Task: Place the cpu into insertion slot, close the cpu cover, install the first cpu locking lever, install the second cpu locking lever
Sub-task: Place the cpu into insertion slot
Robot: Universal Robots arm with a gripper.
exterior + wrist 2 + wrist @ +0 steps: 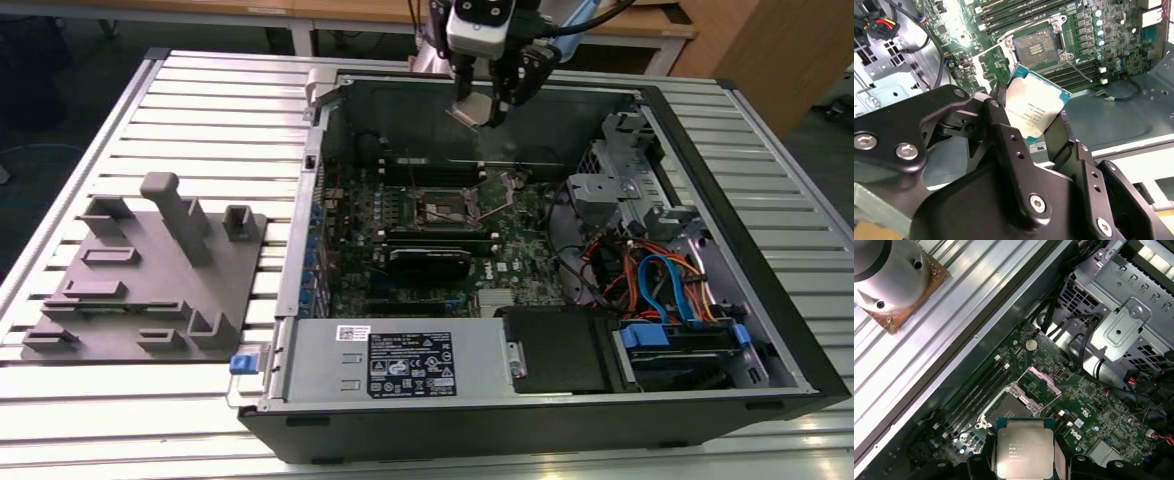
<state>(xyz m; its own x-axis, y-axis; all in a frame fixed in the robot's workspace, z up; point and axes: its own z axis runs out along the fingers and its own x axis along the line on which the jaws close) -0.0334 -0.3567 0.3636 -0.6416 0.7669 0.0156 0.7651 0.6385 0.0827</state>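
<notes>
The cpu (1036, 107) is a small flat square chip. Its dull silver-grey metal lid carries a few lines of fine dark print, and a narrow green rim shows along its edges. In the first wrist view its lid (1024, 446) faces the camera flat on.

The gripper (1031, 119) pinches the cpu by two opposite edges. Its black fingers (998, 102) are drawn in just to the chip's width, one on each side. In the exterior view the gripper (483, 112) hangs high above the insertion slot (447, 207) with the cpu (470, 112) tilted in its grasp, well apart from the slot and towards the far wall of the computer case (534, 420).

The insertion slot (1036, 44) lies bare, a dark square of contacts ringed by a silvery frame on the green board. The cpu cover (1044, 382) stands swung up along one edge of the slot. A thin wire lever (1080, 71) angles away from a corner of the slot, not latched down.

Outside the case, well apart from the slot towards the exterior view's left, sits a grey fixture tray (147, 270).
</notes>
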